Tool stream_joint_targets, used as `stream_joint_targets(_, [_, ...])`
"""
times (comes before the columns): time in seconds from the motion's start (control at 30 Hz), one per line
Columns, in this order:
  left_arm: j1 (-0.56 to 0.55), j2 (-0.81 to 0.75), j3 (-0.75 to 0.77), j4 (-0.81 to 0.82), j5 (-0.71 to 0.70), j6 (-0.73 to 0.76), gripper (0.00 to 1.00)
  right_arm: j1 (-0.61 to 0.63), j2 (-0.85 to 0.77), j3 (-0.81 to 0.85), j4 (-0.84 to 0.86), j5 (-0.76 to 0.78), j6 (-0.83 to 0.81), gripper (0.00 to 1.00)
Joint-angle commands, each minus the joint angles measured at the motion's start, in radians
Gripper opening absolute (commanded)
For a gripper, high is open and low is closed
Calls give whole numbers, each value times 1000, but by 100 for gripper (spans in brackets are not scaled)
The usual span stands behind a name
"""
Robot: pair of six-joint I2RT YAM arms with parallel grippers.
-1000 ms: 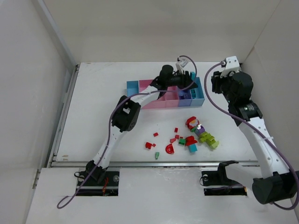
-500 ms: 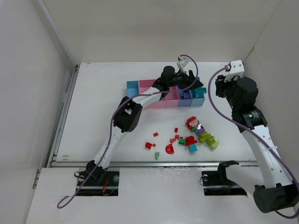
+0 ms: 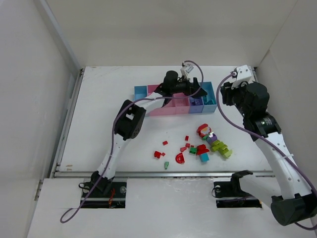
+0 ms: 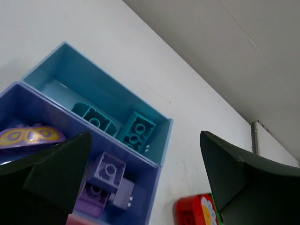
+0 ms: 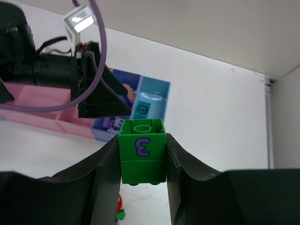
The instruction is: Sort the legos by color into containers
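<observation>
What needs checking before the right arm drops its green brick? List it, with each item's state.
1. Right gripper clamps the green plastic brick marked 3: ok.
2. Left gripper open and empty: ok.
3. Left gripper clear of the row of joined plastic bins: not ok, it hangs over the row.
4. Right gripper above a bin: not ok, it appears off the row's right end.
5. Bin for green known: cannot tell; the light blue end bin holds teal bricks, the purple-blue bin purple bricks; no green shows.

Overhead camera looks down; both wrist cameras (nearer, angled) share the teal bin (image 4: 89, 79).
</observation>
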Motion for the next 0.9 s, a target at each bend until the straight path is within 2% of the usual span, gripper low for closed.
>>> stream_joint_targets(0.0, [51,-302,-79,65,61,109,100,54,24,45,31,-66,4,0])
stream_joint_targets(0.07, [100,-383,-166,23,93,168,100,74,44,45,69,-156,-8,0])
stream_joint_targets(0.17, [183,-558,-243,-170,115,294,100,85,118,36,155,-340,-49,0])
stream_joint_targets(0.2, [206,-598,-243,-246,115,421,100,85,152,53,167,-565,-78,0])
stream_joint_targets(0.23, [228,-672,-257,-405,115,498,100,85,235,97,167,-706,-148,0])
stream_joint_targets(0.27, [267,-706,-268,-490,101,579,100,85,282,125,167,-856,-173,5])
stream_joint_targets(0.3, [283,-738,-268,-574,78,668,100,85,329,154,167,-1113,-193,5])
stream_joint_targets(0.33, [283,-772,-283,-663,40,888,100,112,374,215,167,-1183,-209,5])
stream_joint_targets(0.37, [283,-833,-307,-831,-15,1005,100,128,447,243,167,-1218,-233,5])
stream_joint_targets(0.4, [283,-861,-329,-900,-89,1102,100,143,478,269,167,-1232,-247,5])
stream_joint_targets(0.47, [283,-931,-418,-1012,-132,1239,100,186,561,346,167,-1281,-301,4])
stream_joint_targets(0.53, [283,-976,-491,-1028,-149,1252,100,198,613,401,167,-1426,-330,4])
stream_joint_targets(0.6, [266,-1054,-614,-987,-138,1252,100,199,685,493,167,-1483,-312,0])
stream_joint_targets(0.73, [217,-1149,-760,-919,-157,1285,100,199,709,524,167,-1503,-302,0])
stream_joint_targets(0.87, [217,-1149,-769,-968,-175,1385,100,199,675,464,167,-1523,-302,0])
